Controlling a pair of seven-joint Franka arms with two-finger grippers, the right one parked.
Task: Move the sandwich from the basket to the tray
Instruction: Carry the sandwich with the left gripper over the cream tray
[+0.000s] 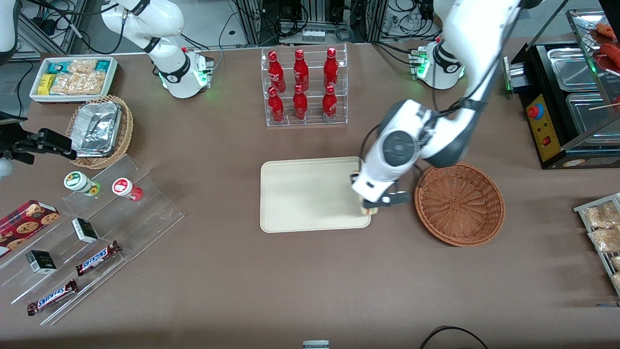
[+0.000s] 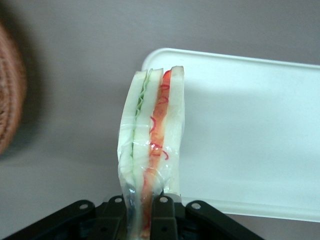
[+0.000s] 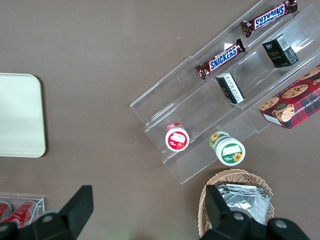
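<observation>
The sandwich (image 2: 151, 135), judged light, soft and slippery in its clear wrap, is pinched at one end by the gripper (image 2: 145, 212) above the tray (image 2: 250, 130) edge nearest the basket (image 1: 459, 203).

A robotics lab dressed as a snack shop: cola bottles (image 1: 302, 85) racked in acrylic, Snickers bars (image 1: 98, 257) on display steps, cables and equipment racks edging the brown surface (image 1: 310, 281).

Front camera overhead; wrist cameras close; tray (image 1: 310, 194) shared.

Woven wicker basket (image 1: 460, 203); smooth matt plastic tray (image 1: 310, 194); sandwich (image 2: 150, 140) in glossy film.
</observation>
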